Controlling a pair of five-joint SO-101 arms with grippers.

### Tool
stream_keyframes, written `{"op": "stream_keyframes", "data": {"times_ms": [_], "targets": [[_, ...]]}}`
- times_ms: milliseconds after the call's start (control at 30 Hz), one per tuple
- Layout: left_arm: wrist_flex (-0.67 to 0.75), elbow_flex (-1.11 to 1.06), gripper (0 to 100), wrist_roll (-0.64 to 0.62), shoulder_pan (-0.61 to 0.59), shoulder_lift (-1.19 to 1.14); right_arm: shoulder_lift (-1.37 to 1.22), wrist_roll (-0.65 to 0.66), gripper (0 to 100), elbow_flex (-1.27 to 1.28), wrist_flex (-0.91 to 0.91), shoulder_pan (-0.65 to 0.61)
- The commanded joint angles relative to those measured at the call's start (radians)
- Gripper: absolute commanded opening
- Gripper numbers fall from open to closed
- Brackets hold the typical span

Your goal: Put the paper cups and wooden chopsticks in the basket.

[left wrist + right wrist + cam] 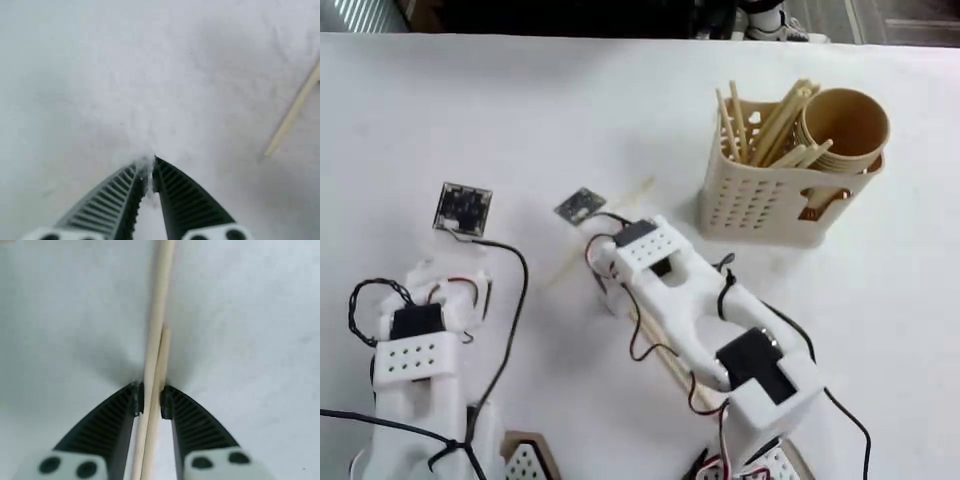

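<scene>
The cream perforated basket (760, 210) stands at the back right, holding stacked paper cups (845, 125) and several wooden chopsticks (765, 120). My right gripper (150, 394) is shut on two chopsticks (156, 340) that lie side by side just over the white table; their rear part shows beneath the right arm (665, 362). One loose chopstick (640, 190) lies slanted on the table ahead of that arm, and its end shows in the left wrist view (292, 112). My left gripper (151, 162) is shut on nothing, low over the bare table at the left.
The white table (520, 110) is bare at the back left. Black and red cables trail from both arms (510, 300). Wooden arm bases sit at the front edge (535, 455).
</scene>
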State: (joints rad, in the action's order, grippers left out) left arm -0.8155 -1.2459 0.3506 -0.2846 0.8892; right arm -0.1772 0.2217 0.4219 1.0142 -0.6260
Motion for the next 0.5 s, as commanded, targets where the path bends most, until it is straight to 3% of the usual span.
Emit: {"op": "stream_keyframes", "data": {"times_ms": [0,300,467], "targets": [[0.026,0.009,4,-0.003,-0.004,0.022,0.108,0.005,1.9,-0.092,-0.007,0.042],[0.038,0.006,4,-0.003,-0.004,0.019,0.351,0.005,1.9,-0.087,0.082,0.059],[0.038,0.006,4,-0.003,-0.004,0.019,0.348,-0.003,2.9,-0.069,0.159,0.051]]}}
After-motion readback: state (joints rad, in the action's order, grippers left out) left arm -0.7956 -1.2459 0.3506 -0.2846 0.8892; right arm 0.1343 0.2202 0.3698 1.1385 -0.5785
